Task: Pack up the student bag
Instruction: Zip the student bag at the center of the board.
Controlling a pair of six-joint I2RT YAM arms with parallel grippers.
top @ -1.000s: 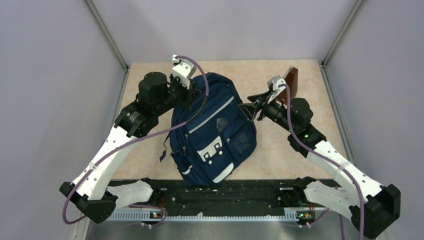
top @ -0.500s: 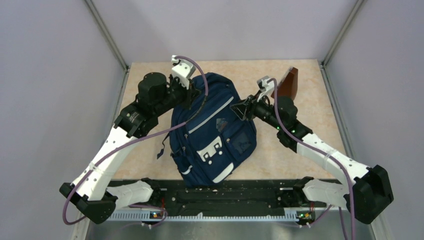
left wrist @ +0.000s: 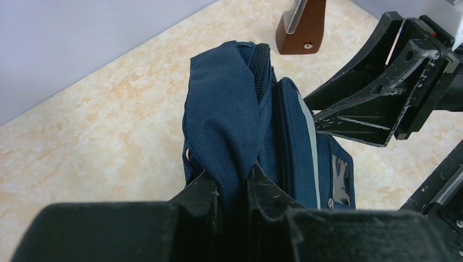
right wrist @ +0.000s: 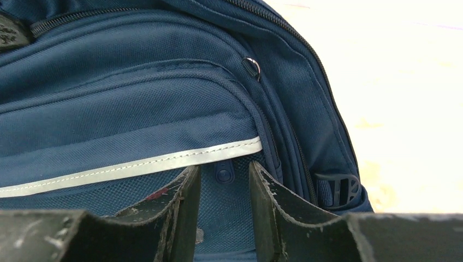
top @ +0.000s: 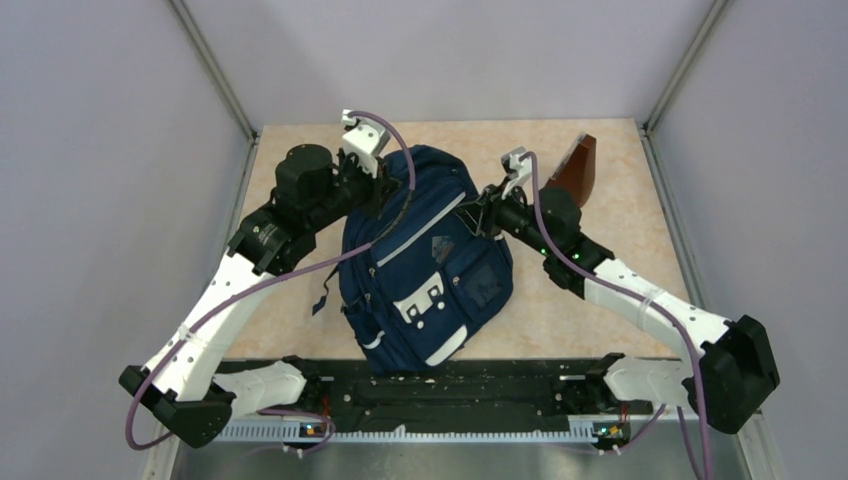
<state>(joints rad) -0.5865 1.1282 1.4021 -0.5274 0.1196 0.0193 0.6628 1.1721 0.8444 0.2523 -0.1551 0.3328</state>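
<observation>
We pinch the student bag's top fold with the left gripper; the part-open right gripper may miss the small zipper pull under the bag's grey stripe.

Top view high and behind, looking down, wrist views close, all sharing the student bag

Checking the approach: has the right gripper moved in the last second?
Yes. The right gripper has shifted left, away from the brown wooden block at the far side, onto the student bag's right edge.
</observation>
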